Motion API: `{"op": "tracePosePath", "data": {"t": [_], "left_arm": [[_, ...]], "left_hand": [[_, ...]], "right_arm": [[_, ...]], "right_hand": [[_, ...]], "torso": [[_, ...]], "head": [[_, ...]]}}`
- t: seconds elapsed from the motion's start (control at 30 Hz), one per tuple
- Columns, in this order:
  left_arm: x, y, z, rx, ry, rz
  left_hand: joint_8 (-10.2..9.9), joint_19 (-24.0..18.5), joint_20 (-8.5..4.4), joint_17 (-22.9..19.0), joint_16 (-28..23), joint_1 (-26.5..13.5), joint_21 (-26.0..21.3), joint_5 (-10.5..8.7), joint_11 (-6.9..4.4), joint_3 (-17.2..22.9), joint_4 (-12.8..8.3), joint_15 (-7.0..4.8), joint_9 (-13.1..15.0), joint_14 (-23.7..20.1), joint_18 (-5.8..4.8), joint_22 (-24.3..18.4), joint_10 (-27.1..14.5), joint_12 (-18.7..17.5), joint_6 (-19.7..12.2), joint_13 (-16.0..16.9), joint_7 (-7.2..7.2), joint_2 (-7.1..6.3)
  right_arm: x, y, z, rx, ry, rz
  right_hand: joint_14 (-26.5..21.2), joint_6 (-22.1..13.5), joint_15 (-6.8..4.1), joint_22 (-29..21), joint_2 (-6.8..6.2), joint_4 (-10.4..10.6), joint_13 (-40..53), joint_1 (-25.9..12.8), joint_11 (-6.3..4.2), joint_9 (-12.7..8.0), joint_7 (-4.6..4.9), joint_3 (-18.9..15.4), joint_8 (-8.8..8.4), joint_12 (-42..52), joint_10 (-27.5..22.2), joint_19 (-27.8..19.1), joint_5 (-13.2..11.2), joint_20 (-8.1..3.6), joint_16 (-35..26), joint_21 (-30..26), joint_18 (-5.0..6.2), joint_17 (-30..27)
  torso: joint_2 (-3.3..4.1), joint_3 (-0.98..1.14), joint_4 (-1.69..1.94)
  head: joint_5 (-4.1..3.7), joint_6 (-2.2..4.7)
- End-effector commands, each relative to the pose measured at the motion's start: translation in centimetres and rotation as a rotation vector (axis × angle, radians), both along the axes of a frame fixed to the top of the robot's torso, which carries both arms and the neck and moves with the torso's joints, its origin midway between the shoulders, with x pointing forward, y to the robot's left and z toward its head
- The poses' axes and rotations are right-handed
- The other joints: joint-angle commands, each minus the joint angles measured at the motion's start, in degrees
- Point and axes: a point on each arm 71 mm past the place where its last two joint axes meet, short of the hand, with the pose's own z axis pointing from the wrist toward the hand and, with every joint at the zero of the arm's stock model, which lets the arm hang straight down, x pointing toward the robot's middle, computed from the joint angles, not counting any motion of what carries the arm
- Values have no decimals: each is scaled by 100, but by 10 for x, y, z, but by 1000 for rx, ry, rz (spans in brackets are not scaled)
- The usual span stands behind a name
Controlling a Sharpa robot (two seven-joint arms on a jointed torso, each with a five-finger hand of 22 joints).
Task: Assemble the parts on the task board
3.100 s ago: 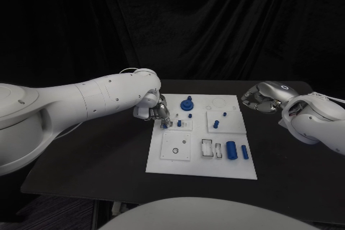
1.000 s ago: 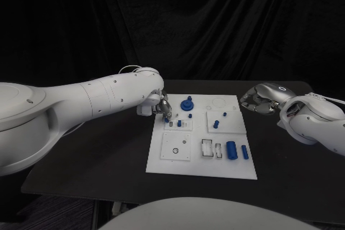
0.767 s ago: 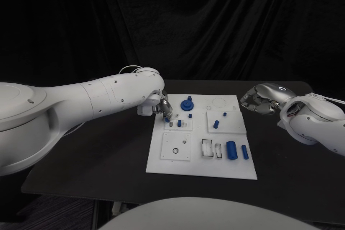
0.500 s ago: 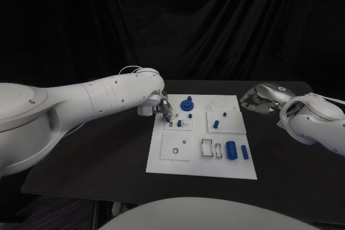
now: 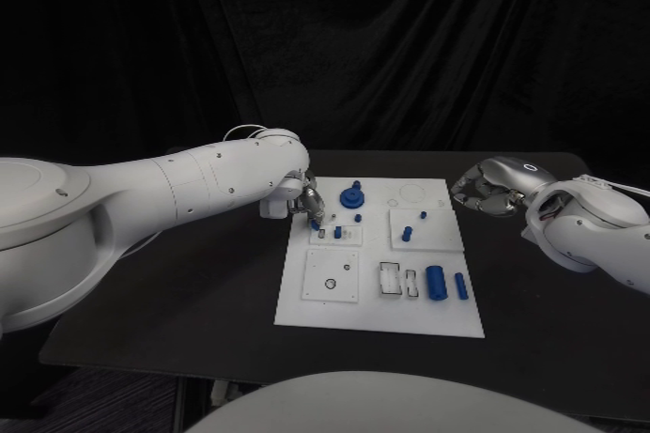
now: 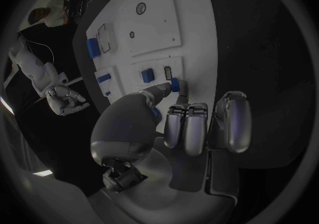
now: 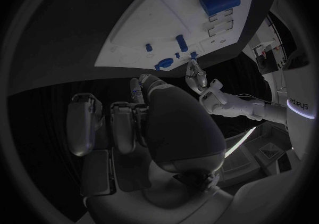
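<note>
On the task board [image 5: 379,306], loose parts [image 5: 436,281] lie near its near right corner. At its far left edge your left hand [image 5: 301,206] pinches a small blue peg [image 6: 175,85]; seat it next. Its socket is hidden. Your right hand [image 5: 487,191], curled empty, hovers beyond the far right corner.

Matt black table, smooth white board, metallic hands.

The task board [image 5: 380,311] looks like smooth white plastic with a faint sheen; the blue parts [image 5: 436,281] on it look like smooth, slightly glossy plastic. The table [image 5: 177,292] has a dull black finish. A black cloth backdrop [image 5: 407,67] hangs in soft folds at twelve o'clock. The left hand [image 6: 179,123] and right hand [image 7: 143,123] show a silver, satin metallic finish, and the arm shells [image 5: 162,193] are glossy white plastic.
</note>
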Motion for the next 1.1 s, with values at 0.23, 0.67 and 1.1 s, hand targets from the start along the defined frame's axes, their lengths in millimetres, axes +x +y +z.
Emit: {"op": "tracePosePath", "data": {"t": [0.23, 0.67, 1.1], "left_arm": [[-1, -2, -2, -12, -4, -3], [-5, 0, -1, -36, -46, 20], [-15, 4, 8, -43, -130, -15]], "left_hand": [[-17, -1, 39, 1509, 15, 53, -3, 82, 52, -16, -45, 39, 11, 615, 87, 1110, 600, 16, -47, 1497, -4, 54], [90, 13, 32, 1509, 15, 65, 21, 161, 26, -93, -63, 22, 118, 615, 85, 1115, 600, 16, 58, 1497, -42, 18], [160, 49, 5, 1509, 15, 31, 66, 210, -10, -133, -32, -13, 197, 615, 77, 1126, 600, 16, 119, 1497, -80, -2]], "right_arm": [[-1, -1, -3, -7, 11, -15], [-2, -4, -4, -8, 14, -20], [-2, -7, -6, -12, 18, -27]], "right_hand": [[421, 39, 40, 1135, -50, 4, 1081, 5, 38, 4, 20, 35, -10, -20, 91, -9, 20, 33, -22, -31, 100, 1156], [420, 46, 41, 1135, -51, 2, 1082, 6, 39, 6, 19, 36, -5, -19, 92, -9, 21, 33, -25, -30, 100, 1154], [409, 57, 42, 1121, -57, -7, 1064, 9, 40, 10, 19, 38, 3, -36, 69, -33, 22, 35, -47, -73, 110, 1133]], "torso": [[-8, 5, 6], [-13, 4, 10], [-30, 9, 34]], "head": [[-8, -1], [-9, -1], [-22, -1]]}}
